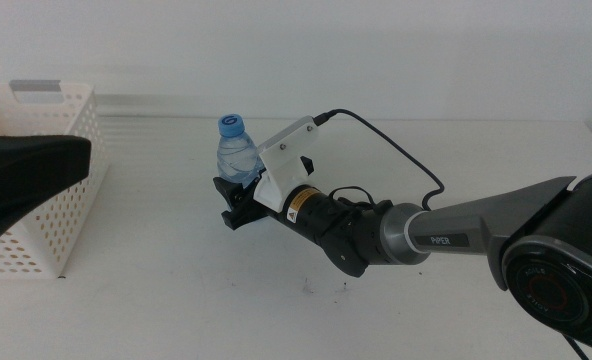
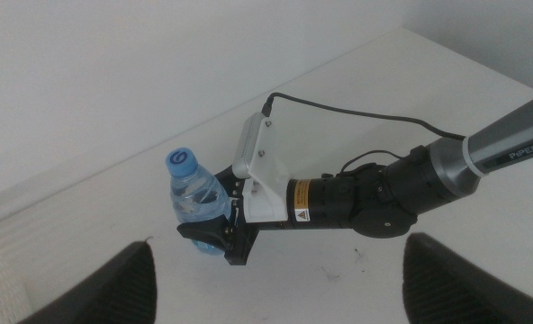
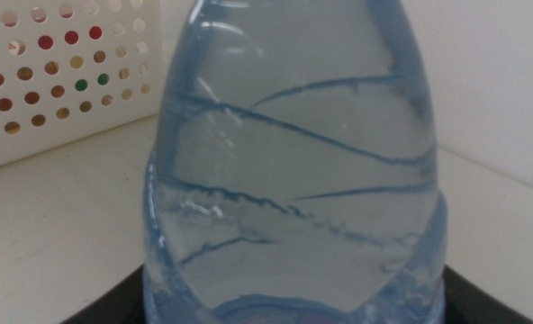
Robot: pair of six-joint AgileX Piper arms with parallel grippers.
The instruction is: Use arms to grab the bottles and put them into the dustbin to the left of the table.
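Note:
A small clear water bottle (image 1: 235, 150) with a blue cap stands upright at the table's middle left. My right gripper (image 1: 238, 196) is shut on its lower part. The left wrist view shows the same grasp from above, with the bottle (image 2: 194, 193) between the dark jaws of the right gripper (image 2: 216, 239). In the right wrist view the bottle (image 3: 293, 153) fills the picture. The white perforated dustbin (image 1: 51, 205) stands at the far left. My left gripper (image 1: 36, 165) hovers over it, open and empty, jaws wide apart (image 2: 284, 265).
Through the dustbin's holes (image 3: 59, 72) red and green colours show. The right arm's black cable (image 1: 396, 150) loops above the white table (image 1: 176, 300). The table's back edge runs behind the bottle, and a few dark specks lie near the front.

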